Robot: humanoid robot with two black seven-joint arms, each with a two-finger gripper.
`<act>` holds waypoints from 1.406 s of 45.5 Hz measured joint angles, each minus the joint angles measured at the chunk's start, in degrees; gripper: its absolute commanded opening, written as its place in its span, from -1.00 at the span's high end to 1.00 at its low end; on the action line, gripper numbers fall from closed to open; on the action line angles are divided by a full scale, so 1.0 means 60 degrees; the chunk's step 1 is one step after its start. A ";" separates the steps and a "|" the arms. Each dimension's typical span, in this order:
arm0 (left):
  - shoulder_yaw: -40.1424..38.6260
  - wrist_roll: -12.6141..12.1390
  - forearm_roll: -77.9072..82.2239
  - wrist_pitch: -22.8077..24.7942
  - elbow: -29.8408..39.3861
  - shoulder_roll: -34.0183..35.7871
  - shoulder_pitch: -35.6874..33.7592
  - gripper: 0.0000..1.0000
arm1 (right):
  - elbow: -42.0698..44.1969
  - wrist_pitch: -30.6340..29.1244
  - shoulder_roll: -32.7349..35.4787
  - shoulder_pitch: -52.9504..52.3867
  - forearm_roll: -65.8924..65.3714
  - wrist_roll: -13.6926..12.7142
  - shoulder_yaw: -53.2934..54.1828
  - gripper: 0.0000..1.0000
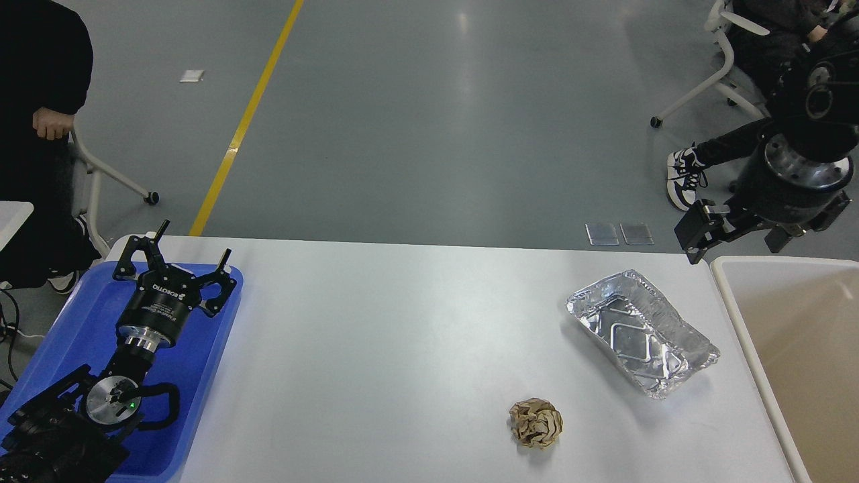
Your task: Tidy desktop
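Note:
The white desktop (402, 335) fills the lower part of the head view. On it lie a crumpled brown paper ball (535, 422) at the front right and an empty, dented aluminium foil container (641, 332) behind it to the right. My left gripper (194, 239) is open and empty, above the far end of the blue plastic tray (208, 362) at the desktop's left. My right gripper (698, 231) hangs dark beyond the far right corner of the desktop, above the floor; its fingers are spread open.
A cream-rimmed beige bin (805, 362) stands against the desktop's right edge. People sit on wheeled chairs at the far left (47, 100) and far right (731, 74). A yellow line (248, 114) runs across the grey floor.

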State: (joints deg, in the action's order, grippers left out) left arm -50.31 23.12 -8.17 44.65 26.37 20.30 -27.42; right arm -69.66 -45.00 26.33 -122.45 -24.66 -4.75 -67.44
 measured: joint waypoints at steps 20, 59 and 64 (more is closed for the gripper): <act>-0.0001 0.0000 0.0000 -0.0003 0.0000 0.0000 -0.0003 -0.98 | 0.2231 -0.0003 -0.0177 0.2111 -0.0111 -0.0008 0.0538 -1.00; -0.0006 0.0014 0.0013 -0.0013 0.0000 0.0012 0.0013 -0.98 | 0.6278 0.0000 -0.0458 0.7133 -0.0057 -0.0014 0.2210 -1.00; -0.0004 0.0015 0.0012 -0.0015 0.0000 0.0014 0.0014 -0.98 | 0.6307 0.0001 -0.0448 0.7389 -0.0030 -0.0014 0.2422 -1.00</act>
State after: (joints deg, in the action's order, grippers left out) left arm -50.34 23.20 -8.10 44.56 26.37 20.38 -27.34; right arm -31.82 -45.00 23.64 -78.11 -24.84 -4.83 -52.90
